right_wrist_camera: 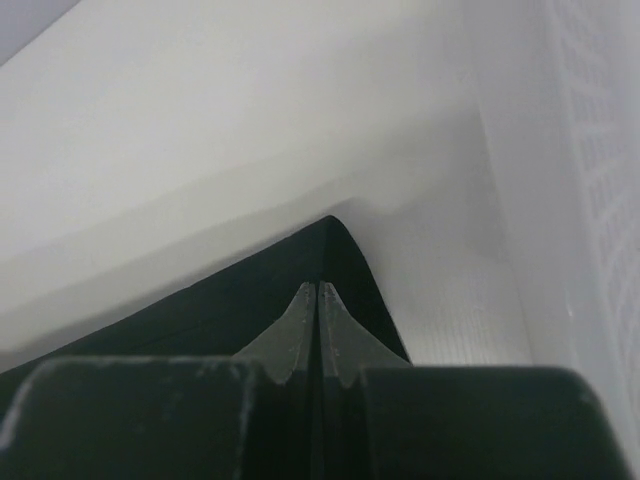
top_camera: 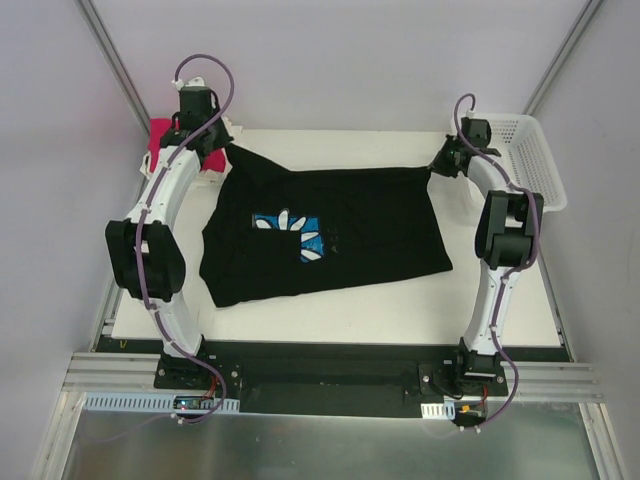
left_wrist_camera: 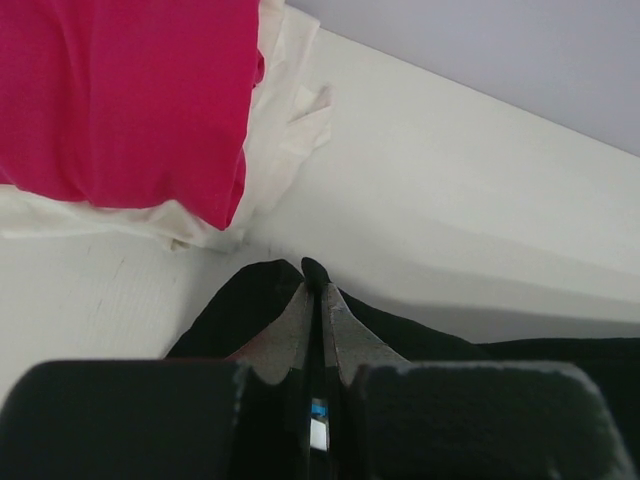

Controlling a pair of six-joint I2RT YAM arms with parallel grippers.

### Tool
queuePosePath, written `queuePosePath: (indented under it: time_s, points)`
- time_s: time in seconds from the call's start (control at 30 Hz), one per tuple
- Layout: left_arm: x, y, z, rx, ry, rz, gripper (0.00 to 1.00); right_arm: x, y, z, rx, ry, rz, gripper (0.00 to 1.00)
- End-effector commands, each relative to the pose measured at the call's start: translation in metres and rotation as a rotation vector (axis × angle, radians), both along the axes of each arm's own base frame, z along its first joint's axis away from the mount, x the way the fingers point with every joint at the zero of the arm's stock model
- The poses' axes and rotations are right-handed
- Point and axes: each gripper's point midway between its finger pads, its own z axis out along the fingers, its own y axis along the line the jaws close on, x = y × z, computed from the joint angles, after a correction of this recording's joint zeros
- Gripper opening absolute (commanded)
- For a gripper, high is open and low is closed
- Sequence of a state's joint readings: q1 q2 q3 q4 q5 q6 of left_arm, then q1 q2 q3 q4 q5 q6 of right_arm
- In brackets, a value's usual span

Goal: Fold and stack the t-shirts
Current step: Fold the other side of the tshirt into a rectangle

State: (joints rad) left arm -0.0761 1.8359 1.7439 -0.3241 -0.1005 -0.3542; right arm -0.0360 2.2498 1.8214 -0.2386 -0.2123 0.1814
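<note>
The left hand (left_wrist_camera: 316,288) and right hand (right_wrist_camera: 317,292), clamped on the black t-shirt (top_camera: 350,230) at ten and two o'clock, stretch it flat for folding.

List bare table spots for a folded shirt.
Free: the near strip of table between the black t-shirt and the near edge, and the far strip behind it. Crowded: far-left corner with the pink t-shirt; basket at far right.
</note>
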Motion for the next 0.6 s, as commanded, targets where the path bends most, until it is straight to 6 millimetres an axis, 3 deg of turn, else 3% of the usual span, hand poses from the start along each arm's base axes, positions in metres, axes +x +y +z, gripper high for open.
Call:
queuePosePath:
  time_s: [0.0,0.3,0.57]
  points:
    - [-0.014,-0.004,0.033,0.001,-0.075,0.022,0.00,0.000,-0.010,0.063,-0.048,-0.132,0.002,0.01]
    - [-0.051,-0.005,0.019,-0.043,-0.035,0.034,0.00,-0.012,-0.007,0.070,-0.031,-0.143,0.009,0.01]
    - [-0.089,-0.008,-0.003,-0.073,0.018,0.026,0.00,-0.023,-0.003,0.060,-0.008,-0.126,0.006,0.01]
